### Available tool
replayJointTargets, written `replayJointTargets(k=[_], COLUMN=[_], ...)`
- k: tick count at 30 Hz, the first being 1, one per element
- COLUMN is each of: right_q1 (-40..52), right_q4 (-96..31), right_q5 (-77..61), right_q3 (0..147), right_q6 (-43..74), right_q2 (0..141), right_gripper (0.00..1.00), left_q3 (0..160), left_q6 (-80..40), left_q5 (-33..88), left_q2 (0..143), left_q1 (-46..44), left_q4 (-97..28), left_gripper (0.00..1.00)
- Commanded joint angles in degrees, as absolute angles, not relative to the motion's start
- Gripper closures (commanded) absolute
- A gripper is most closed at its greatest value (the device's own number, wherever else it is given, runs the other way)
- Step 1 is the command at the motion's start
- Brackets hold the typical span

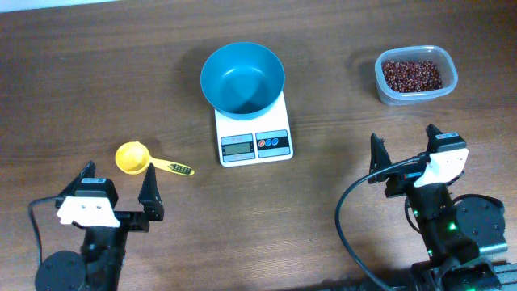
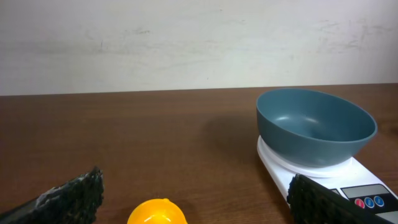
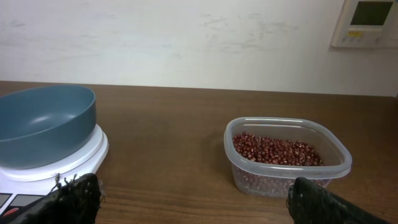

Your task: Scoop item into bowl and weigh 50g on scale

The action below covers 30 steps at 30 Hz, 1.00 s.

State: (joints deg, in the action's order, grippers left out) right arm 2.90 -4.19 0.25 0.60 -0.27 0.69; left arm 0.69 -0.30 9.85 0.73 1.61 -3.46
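A teal-blue bowl (image 1: 242, 78) (image 2: 315, 126) (image 3: 43, 123) stands empty on the white scale (image 1: 254, 139) (image 2: 329, 180) (image 3: 68, 163) at the table's middle. Dark red-brown beans, the item (image 1: 412, 74) (image 3: 277, 150), fill a clear plastic tub (image 1: 416, 94) (image 3: 287, 180) at the far right. A yellow scoop (image 1: 133, 158) (image 2: 157, 213) lies left of the scale. My left gripper (image 1: 117, 184) (image 2: 198, 200) hangs open just short of the scoop, holding nothing. My right gripper (image 1: 406, 148) (image 3: 194, 198) is open too, near the front right, short of the tub.
The scoop's handle (image 1: 174, 168) points right toward the scale. A pale wall (image 2: 186, 43) backs the table, with a wall-mounted control panel (image 3: 367, 22) at the far right. Black cables (image 1: 351, 234) trail from the right arm's base.
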Motion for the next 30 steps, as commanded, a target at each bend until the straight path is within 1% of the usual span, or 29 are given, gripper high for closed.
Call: replayJointTargets(k=[1, 13, 18, 20, 22, 24, 30], right_q1=[3.3, 3.3, 3.3, 3.3, 3.3, 3.3, 3.3], right_q4=[-4.5, -4.5, -4.5, -4.6, -4.5, -4.5, -4.5], right_q5=[1.8, 1.8, 1.8, 1.8, 1.8, 1.8, 1.8], right_q3=[0.3, 0.3, 0.3, 0.3, 0.3, 0.3, 0.3], right_q6=[-0.6, -0.6, -0.6, -0.6, -0.6, -0.6, -0.6], right_q2=[0.5, 0.5, 0.5, 0.5, 0.5, 0.5, 0.5], right_gripper=[0.01, 0.01, 0.01, 0.01, 0.01, 0.01, 0.01], left_q3=[0.5, 0.5, 0.5, 0.5, 2.5, 8.9, 26.2], left_q6=[-0.9, -0.8, -0.9, -0.9, -0.9, -1.7, -2.0], left_q5=[10.1, 9.5, 9.2, 11.3, 16.3, 17.2, 17.3], left_q2=[0.3, 0.3, 0.3, 0.3, 0.3, 0.5, 4.8], left_q1=[1.5, 1.5, 1.5, 1.5, 1.5, 1.5, 1.5], left_q4=[-3.7, -2.3, -3.7, -1.7, -1.0, -9.0, -27.1], left_gripper=[0.02, 0.02, 0.02, 0.02, 0.02, 0.01, 0.02])
